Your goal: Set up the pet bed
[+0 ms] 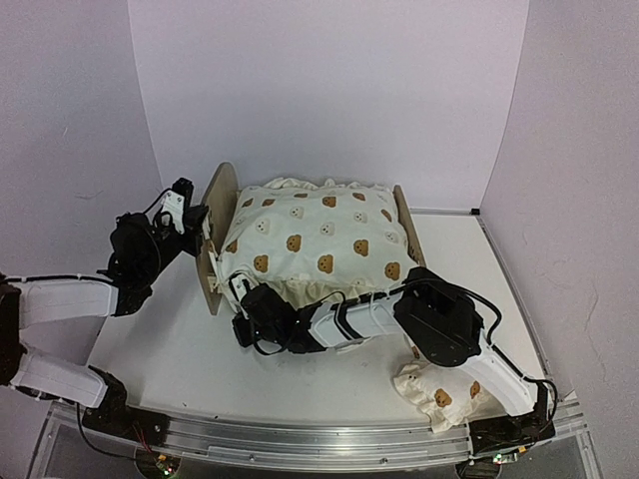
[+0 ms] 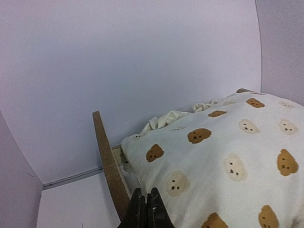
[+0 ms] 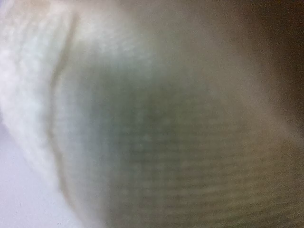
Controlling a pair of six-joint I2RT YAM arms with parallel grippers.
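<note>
The pet bed [image 1: 222, 205] stands at the middle of the tabletop [image 1: 180, 349], with its rounded headboard [image 2: 108, 164] at the 9 o'clock end and the low footboard [image 1: 404, 222] at the 3 o'clock end. Its base is hidden under the big bear-print cushion [image 1: 319, 235], which fills the frame and bulges over the footboard.

The frame looks like thin, stiff wood and is probably light, so it is likely to slide or tip if pushed at the top of the headboard. The board edges are the firm places to pinch. The cushion is soft and puffy and will give under the fingers. Its ruffled border at the 6 o'clock side looks easier to catch than the plump middle.

The left hand [image 1: 197, 222] is moving in the air above the headboard, at 9 o'clock of the bed. Its fingers are pressed together with a thin white strap between them. The right hand [image 1: 243, 314] is at the cushion's 7 o'clock corner, closed. Its wrist view is blurred by cloth right at the lens, so I cannot tell whether it has fabric pinched.

A small bear-print pillow [image 1: 439, 397] lies at 5 o'clock on the tabletop, partly under the right arm. The arm stretches across the front of the bed and blocks access to that side.
</note>
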